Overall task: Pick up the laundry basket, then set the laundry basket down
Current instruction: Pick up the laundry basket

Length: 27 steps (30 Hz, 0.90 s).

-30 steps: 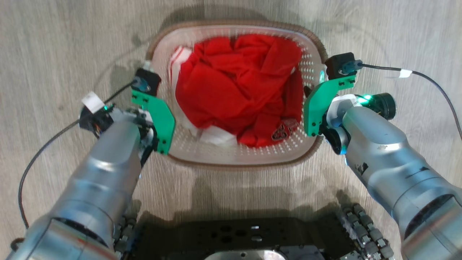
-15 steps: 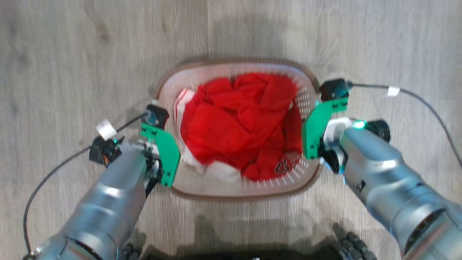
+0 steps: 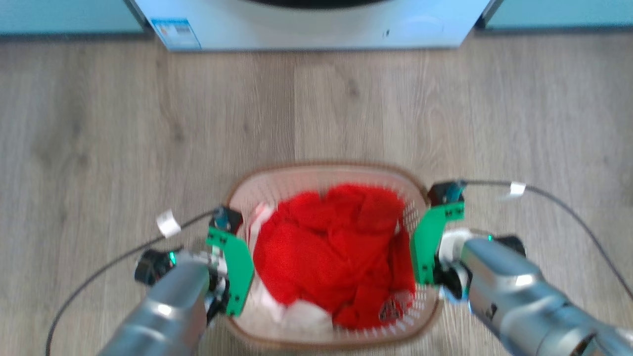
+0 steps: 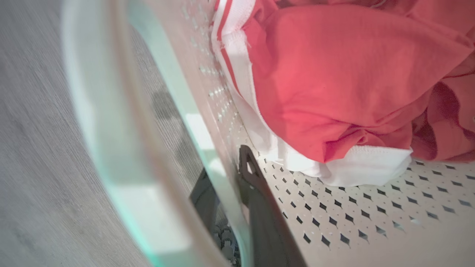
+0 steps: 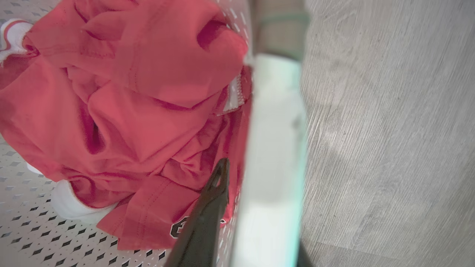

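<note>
Silver arms, green wrist plates, black-fingered tools.
The left forearm (image 3: 168, 311) and right forearm (image 3: 519, 296) are rounded, brushed silver-grey shells. Each wrist carries a bright green plate (image 3: 431, 244) topped by a small black camera block (image 3: 445, 193), trailing a thin black cable (image 3: 487, 183) with a white tag (image 3: 517, 188). The left tool (image 4: 224, 174) and right tool (image 5: 259, 167) have long matte-black fingers (image 4: 259, 211).
</note>
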Motion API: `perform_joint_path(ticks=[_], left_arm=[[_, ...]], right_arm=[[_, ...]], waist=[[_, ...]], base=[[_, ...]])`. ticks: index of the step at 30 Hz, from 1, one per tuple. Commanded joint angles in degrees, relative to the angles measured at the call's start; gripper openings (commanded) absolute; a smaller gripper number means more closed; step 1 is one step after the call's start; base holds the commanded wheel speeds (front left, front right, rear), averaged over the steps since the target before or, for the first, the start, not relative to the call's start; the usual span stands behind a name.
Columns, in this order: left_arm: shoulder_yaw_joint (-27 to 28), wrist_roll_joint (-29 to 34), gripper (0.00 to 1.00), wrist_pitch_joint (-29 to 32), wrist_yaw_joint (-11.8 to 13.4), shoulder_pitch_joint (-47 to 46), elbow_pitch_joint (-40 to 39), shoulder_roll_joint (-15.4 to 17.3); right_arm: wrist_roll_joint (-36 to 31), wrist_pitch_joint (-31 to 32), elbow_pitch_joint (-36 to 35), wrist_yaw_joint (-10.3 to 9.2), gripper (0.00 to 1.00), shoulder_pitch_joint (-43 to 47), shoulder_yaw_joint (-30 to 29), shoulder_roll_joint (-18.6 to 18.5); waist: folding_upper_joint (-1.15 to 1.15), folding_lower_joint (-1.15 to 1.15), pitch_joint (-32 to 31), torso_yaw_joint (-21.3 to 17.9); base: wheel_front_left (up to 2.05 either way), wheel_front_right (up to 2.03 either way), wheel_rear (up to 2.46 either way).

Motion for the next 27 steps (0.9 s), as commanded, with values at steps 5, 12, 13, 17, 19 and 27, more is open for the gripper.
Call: perform_joint_path(ticks=[5,12,13,17,19,27], left_arm=[[-2.56,-2.12,0.0,2.17,-0.36,1.75,-1.43,1.53],[-5.47,-5.64,0.0,4.98,-0.36,5.15,-2.39,2.26],[-5.47,-5.64,0.0,4.98,-0.36,5.15,-2.39,2.26],[-7.05,-7.62,0.0,6.99,-0.36,6.66,-2.98,2.57],[-7.86,-8.62,0.0,8.42,-0.36,6.79,-3.57,2.53],[-11.15,-11.79,0.0,12.11,-0.36,5.07,-5.54,2.63]], right_arm=[[2.05,1.76,-2.51,0.42,0.0,4.24,3.22,0.89],[5.35,3.04,-2.92,0.42,0.0,7.0,4.77,0.99],[5.35,3.04,-2.92,0.42,0.0,7.0,4.77,0.99],[7.16,3.66,-3.13,0.42,0.0,8.6,5.46,0.94],[7.74,4.0,-3.18,0.42,0.0,8.85,5.89,0.78],[9.07,5.35,-3.35,0.42,0.0,7.32,7.34,0.37]], waist=[[-0.01,0.01,-9.66,-0.45],[-0.01,0.01,-17.18,-0.65],[-0.01,0.01,-17.18,-0.65],[-0.01,0.01,-20.45,-0.33],[-0.01,0.01,-21.29,-0.01],[-0.01,0.01,-22.95,0.96]], base=[[0.0,0.0,0.0],[0.0,0.0,0.0],[0.0,0.0,0.0],[0.0,0.0,0.0],[0.0,0.0,0.0],[0.0,0.0,0.0]])
